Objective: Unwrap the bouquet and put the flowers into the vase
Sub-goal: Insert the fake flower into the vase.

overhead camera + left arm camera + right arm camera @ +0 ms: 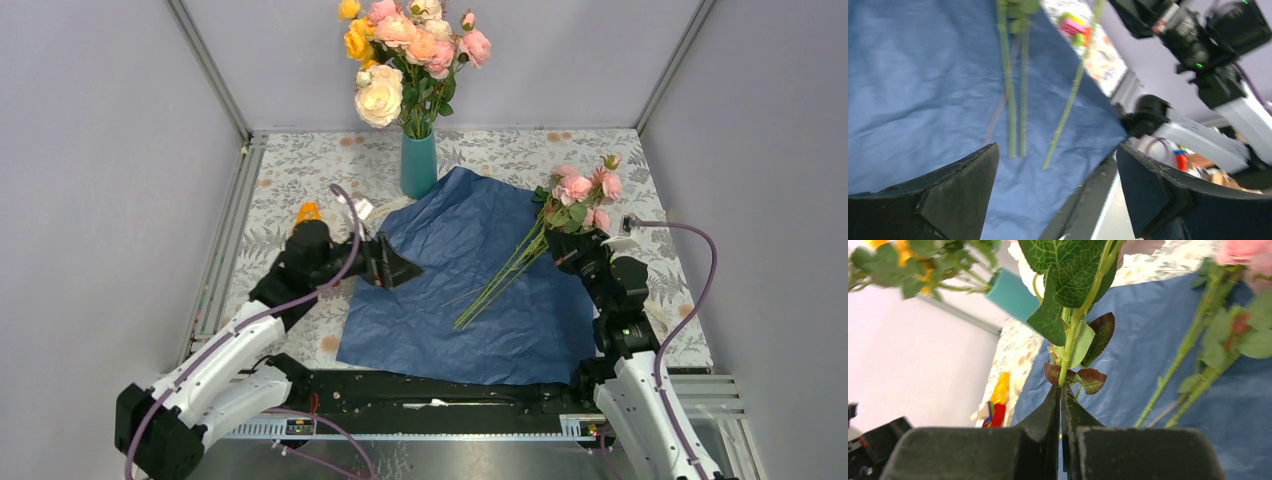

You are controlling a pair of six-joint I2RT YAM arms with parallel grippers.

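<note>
The right gripper (1060, 390) is clamped on a green stem of the pink roses (582, 188). Their blooms lie at the right edge of the spread navy paper (450, 300), with the stems slanting across it. The left gripper (393, 262) hovers at the paper's left edge, fingers wide apart, and the teal vase (419, 165) stands just beside the paper's far corner.

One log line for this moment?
paper: spread flat | right gripper: shut on flower stem | left gripper: open, empty | vase: upright

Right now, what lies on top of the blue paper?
Green stems of the flowers lie across the blue paper, spread flat. The right pincer pinches one stem. The patterned table beneath the paper is covered.
</note>
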